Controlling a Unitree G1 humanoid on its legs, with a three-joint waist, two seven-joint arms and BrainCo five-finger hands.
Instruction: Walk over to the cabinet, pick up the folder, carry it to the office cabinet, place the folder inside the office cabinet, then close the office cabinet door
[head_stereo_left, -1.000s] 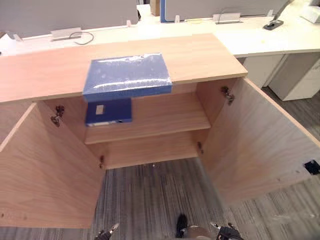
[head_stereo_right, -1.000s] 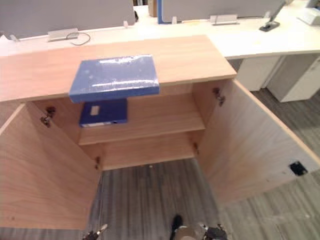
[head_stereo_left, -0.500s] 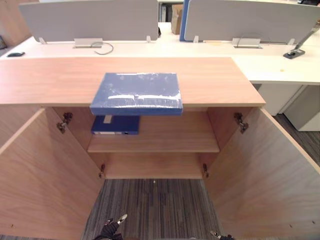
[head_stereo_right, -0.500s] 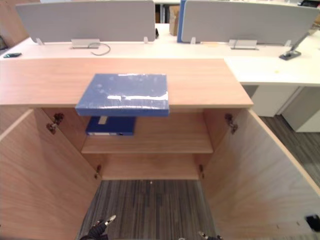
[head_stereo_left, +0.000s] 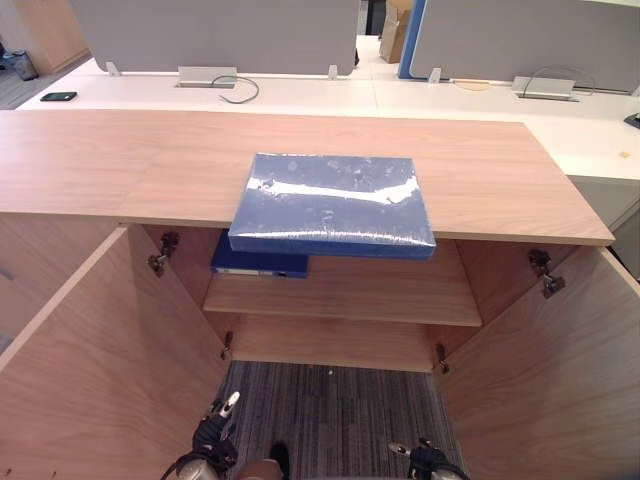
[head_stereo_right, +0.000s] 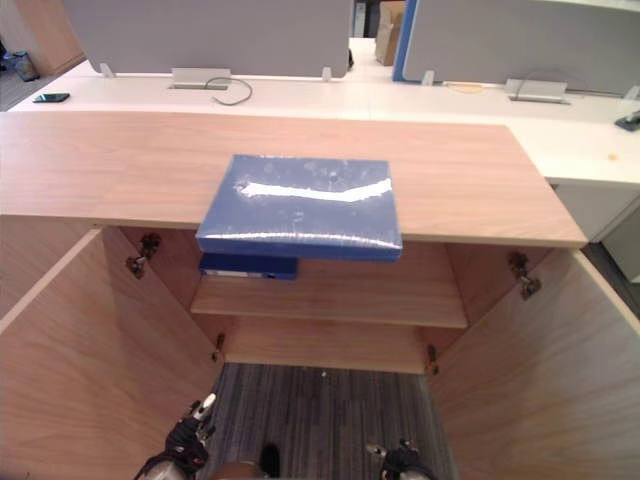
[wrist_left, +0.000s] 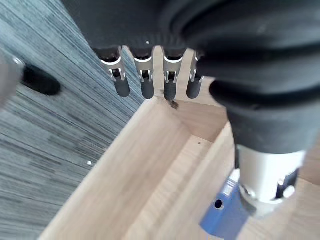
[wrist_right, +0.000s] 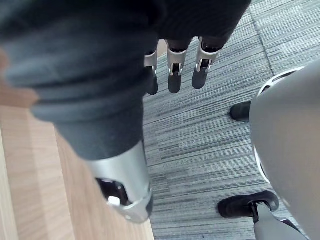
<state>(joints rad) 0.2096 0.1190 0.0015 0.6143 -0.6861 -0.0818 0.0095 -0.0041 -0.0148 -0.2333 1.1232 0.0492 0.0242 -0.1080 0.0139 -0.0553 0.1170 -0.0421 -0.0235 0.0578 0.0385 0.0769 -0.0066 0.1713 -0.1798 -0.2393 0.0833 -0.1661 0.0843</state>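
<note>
Down at the near edge of the head views, the left hand (head_stereo_left: 215, 438) hangs low on the left above the grey striped carpet (head_stereo_left: 330, 410). Its own wrist view shows the fingers (wrist_left: 121, 86) straight and relaxed in a row, with nothing in them. The right hand (head_stereo_left: 425, 462) hangs low on the right. Its fingers (wrist_right: 174, 80) are likewise loose and straight over the carpet, and it holds nothing.

Just beyond the hands, a wooden cabinet (head_stereo_left: 120, 160) stands with both doors swung wide. The left door (head_stereo_left: 90, 370) and the right door (head_stereo_left: 560, 380) flank the strip of carpet in front of the opening. Inside, a single shelf (head_stereo_left: 380, 295) crosses the opening. A blue binder (head_stereo_left: 260, 265) lies flat at the left end of this shelf, against the left wall. The left wrist view catches part of it past the thumb.

The blue folder (head_stereo_left: 335, 200) lies flat on the cabinet's top, well apart from both hands. It sits near the middle of the opening's width, and its near edge juts out over the front lip, directly above the binder on the shelf. Its glossy cover catches a streak of light.

Behind the cabinet runs a white desk (head_stereo_left: 300, 95) with grey partition screens (head_stereo_left: 215, 30) standing along it. A loose cable (head_stereo_left: 238, 92) curls on the desk near one screen, and a black phone (head_stereo_left: 58, 96) lies toward the far left.
</note>
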